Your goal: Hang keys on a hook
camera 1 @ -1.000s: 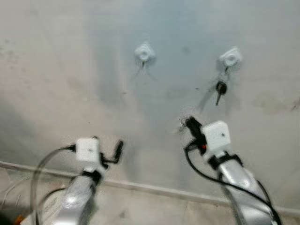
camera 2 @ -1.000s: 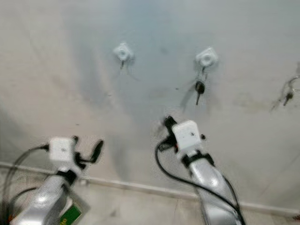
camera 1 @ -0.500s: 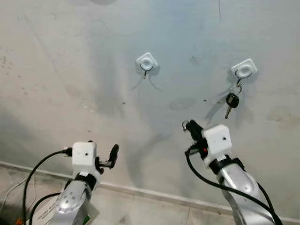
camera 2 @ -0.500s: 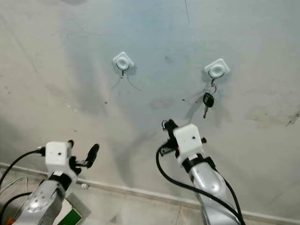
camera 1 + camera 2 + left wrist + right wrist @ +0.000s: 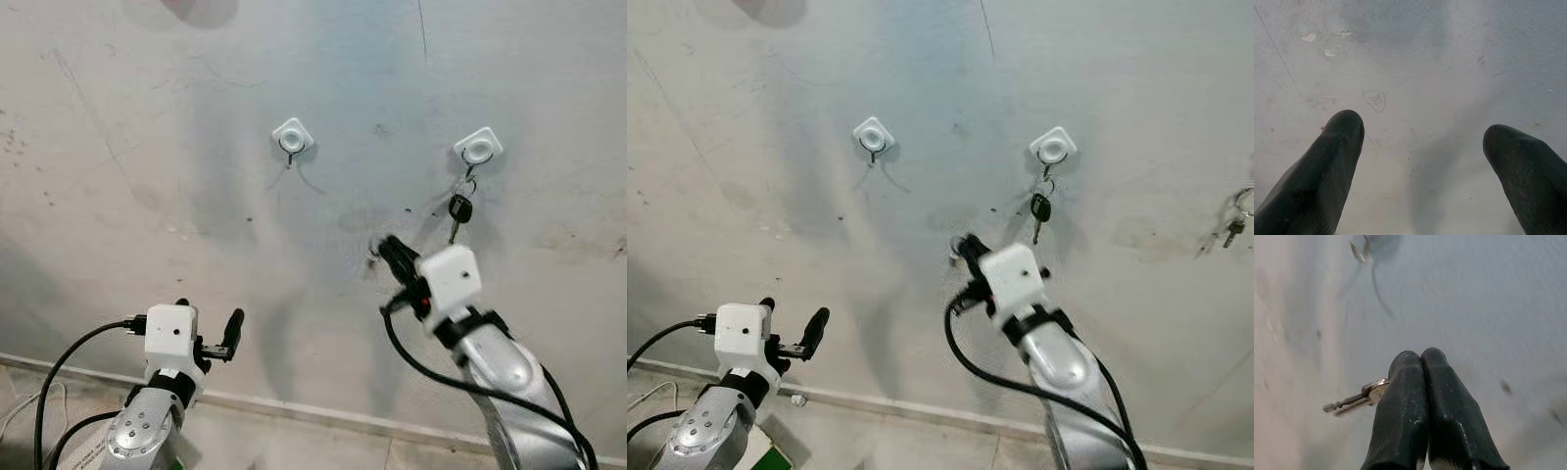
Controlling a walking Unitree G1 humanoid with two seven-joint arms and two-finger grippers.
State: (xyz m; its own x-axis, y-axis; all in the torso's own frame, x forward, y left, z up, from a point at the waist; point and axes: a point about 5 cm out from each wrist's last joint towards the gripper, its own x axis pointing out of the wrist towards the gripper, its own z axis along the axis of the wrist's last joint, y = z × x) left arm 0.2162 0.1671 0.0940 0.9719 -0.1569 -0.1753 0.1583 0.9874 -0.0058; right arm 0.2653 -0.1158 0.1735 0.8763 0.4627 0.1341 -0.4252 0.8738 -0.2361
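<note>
Against the scuffed, pale wall point(image 5: 118, 147), the left gripper point(image 5: 1420, 142) hangs spread and empty, a white square hook point(image 5: 291, 136) sits bare, and the right gripper point(image 5: 1419, 357) pinches metal keys point(image 5: 1354, 400) below it — a black-headed key point(image 5: 458, 209) dangles from another hook point(image 5: 477, 148).

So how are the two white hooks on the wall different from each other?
The left hook is bare, while the right hook already has a black-headed key dangling from its ring. The right gripper, shut on a set of keys, is raised between them, below both; it points up toward the left hook. Both hooks are small white square pads stuck at about the same height.
</note>
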